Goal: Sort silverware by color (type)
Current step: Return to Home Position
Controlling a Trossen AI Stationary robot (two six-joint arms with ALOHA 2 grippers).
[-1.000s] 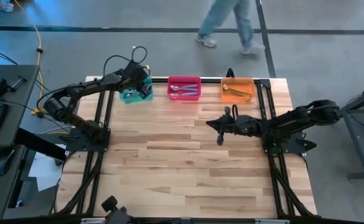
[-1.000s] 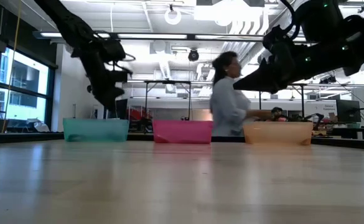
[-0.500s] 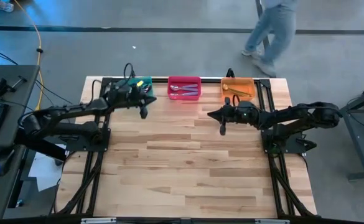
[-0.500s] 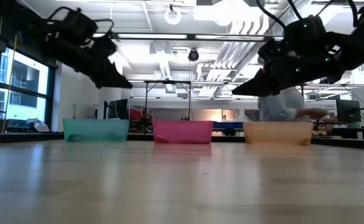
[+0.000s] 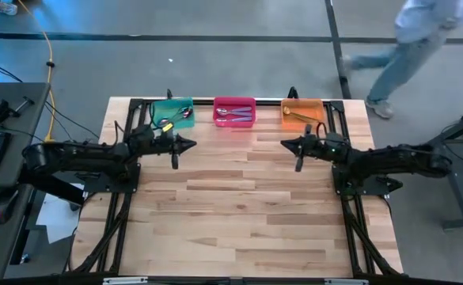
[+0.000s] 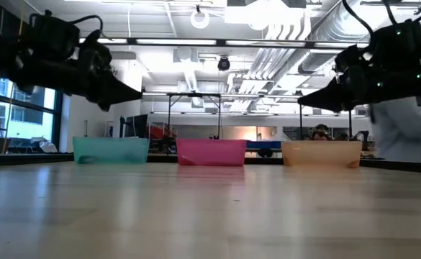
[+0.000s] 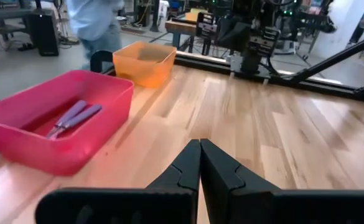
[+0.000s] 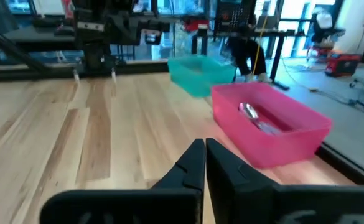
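teal bin [image 6: 111, 150] | pink bin [image 6: 211, 152], lavender spoons [image 7: 74, 117] | orange bin [image 6: 322, 153], gold spoon [image 5: 299, 118] | table [image 5: 239, 198] pale wood-grain planks

Ceiling lights [image 6: 198, 16] are glaring across the low view's top, silhouetting the left gripper [image 6: 132, 93] and right gripper [image 6: 305, 99]; the desk [image 5: 239, 207] is sitting evenly lit.

From above, the spoons [image 5: 176, 119] in the teal bin [image 5: 172, 100] were in view, and a blurred person [image 5: 417, 32] was cut off by the top edge. At table height, the walls of the teal bin, pink bin [image 6: 211, 152] and orange bin [image 6: 321, 153] hid their contents.
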